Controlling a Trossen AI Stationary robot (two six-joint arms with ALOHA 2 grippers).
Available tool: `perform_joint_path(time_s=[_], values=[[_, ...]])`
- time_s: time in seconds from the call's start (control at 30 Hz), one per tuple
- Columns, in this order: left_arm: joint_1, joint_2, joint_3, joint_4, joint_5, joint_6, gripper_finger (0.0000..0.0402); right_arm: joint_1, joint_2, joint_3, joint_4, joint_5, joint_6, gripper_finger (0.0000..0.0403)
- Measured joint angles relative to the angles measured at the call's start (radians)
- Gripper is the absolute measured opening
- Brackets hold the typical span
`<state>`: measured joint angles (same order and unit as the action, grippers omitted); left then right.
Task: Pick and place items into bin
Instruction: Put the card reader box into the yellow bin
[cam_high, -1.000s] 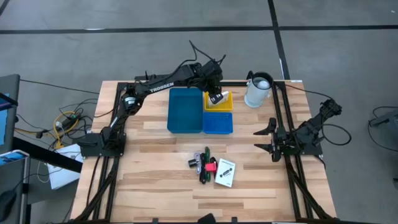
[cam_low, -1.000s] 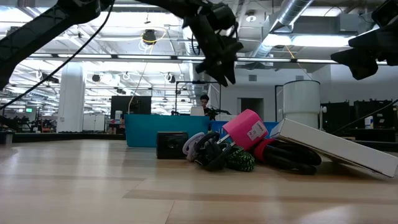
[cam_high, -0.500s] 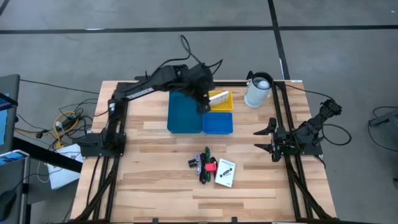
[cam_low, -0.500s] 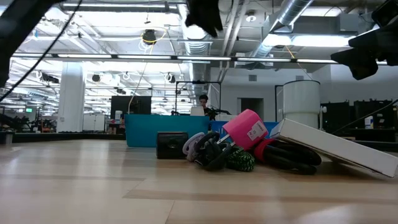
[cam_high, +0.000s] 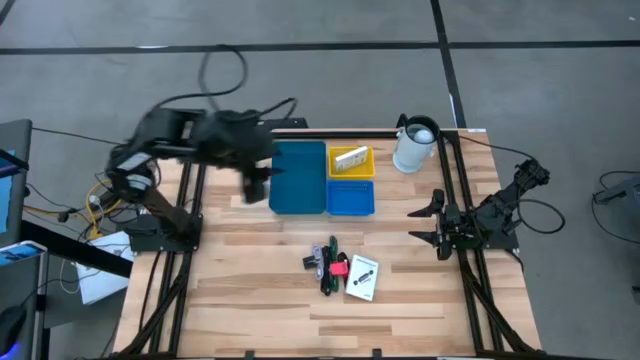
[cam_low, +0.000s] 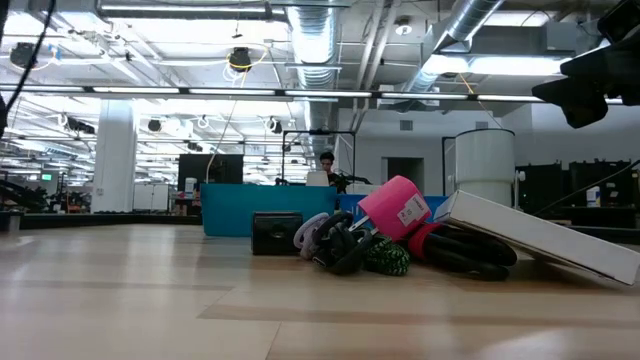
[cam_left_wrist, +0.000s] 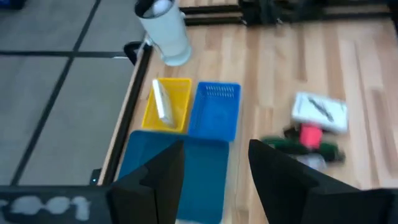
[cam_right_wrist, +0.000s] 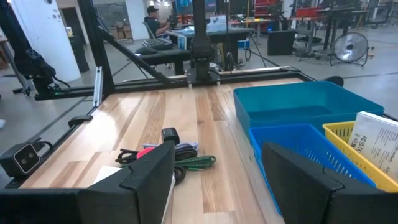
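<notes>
Motion blur and a tangled pile

My left arm (cam_high: 190, 135) smears in the high view, its gripper indistinct; I can't separate the cables in the heap (cam_high: 328, 265), and the card's (cam_high: 362, 277) print is unreadable.

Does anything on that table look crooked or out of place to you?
Only small things. The white bar lies slantwise in the yellow tray, and the white card leans tilted on the jumbled pile of cables. Nothing looks spilled or broken.

Grey concrete floor (cam_high: 520, 25), exposed ceiling ducts (cam_low: 320, 50), bright strip lights
</notes>
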<state>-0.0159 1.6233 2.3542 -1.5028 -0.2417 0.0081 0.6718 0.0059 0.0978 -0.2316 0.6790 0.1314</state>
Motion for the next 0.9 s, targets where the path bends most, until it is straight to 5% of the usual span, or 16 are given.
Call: perform_joint_path(time_s=[0.47,0.9], values=[[-0.139,-0.119,-0.052,-0.028,0.131,-0.120,0.0169,0.000,0.000,0.000,-0.001,0.000,0.000,0.0235],[-0.488,-0.145,-0.428,0.443,-0.118,-0.127,0.0169,0.000,0.000,0.000,-0.001,0.000,0.000,0.0235]])
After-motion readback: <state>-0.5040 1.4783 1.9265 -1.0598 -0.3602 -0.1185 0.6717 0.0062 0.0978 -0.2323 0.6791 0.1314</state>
